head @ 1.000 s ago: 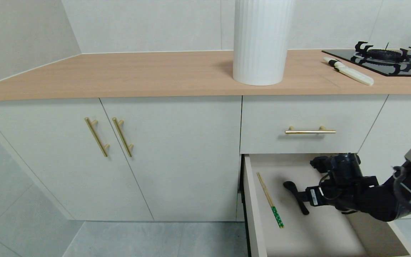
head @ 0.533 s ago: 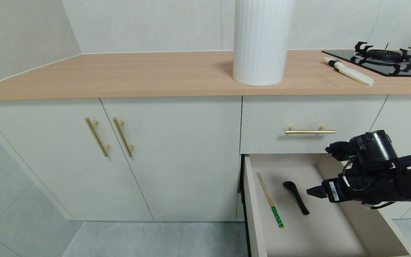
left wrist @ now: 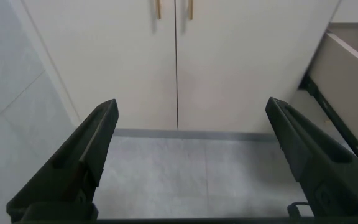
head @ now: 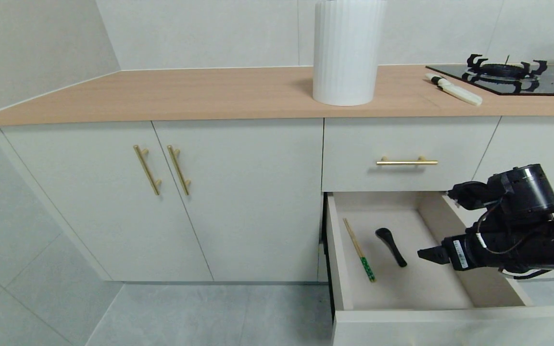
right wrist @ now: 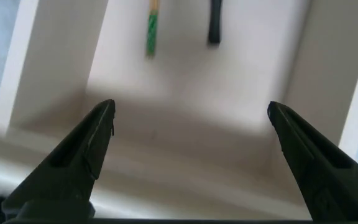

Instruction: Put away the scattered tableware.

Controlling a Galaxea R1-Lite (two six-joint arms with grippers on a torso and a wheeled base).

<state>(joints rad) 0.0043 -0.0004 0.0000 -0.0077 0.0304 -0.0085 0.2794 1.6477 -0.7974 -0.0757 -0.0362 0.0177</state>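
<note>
Nearest of all is the open drawer (head: pixel 450 318), pulled well out from under the counter, with its front panel closest and its floor open to view. The right gripper (head: pixel 426 253) hangs over the drawer's right-hand part with its fingers spread wide and nothing between them. Off to the drawer's left, the left gripper (left wrist: pixel 191 102) sits low over the floor tiles facing the cabinet doors (head: pixel 161 202), also gaping wide and empty. Inside the drawer, toward its left wall, lie a pair of chopsticks (head: pixel 359 251) with green ends. Just beside them, nearer the drawer's middle, is a black spoon (head: pixel 391 246), apart from the right gripper's tips. Directly above the drawer is a shut drawer with a brass handle (head: pixel 407 162). Above that is the counter (head: pixel 185 93), where a pale knife-like utensil (head: pixel 452 89) lies up and to the drawer's right, near a black hob (head: pixel 512 77). A tall white ribbed canister (head: pixel 345 53) stands above the drawer's left end. That utensil looks like the piece left to stow. The main hazards I judge are in getting the right arm out. Lifting straight up could knock it against the brass handle or the counter edge overhanging the drawer. Swinging sideways could catch the drawer's right wall and jolt the spoon and chopsticks. At the counter, a low, flat utensil may skid toward the hob under a poorly centred pinch.
</note>
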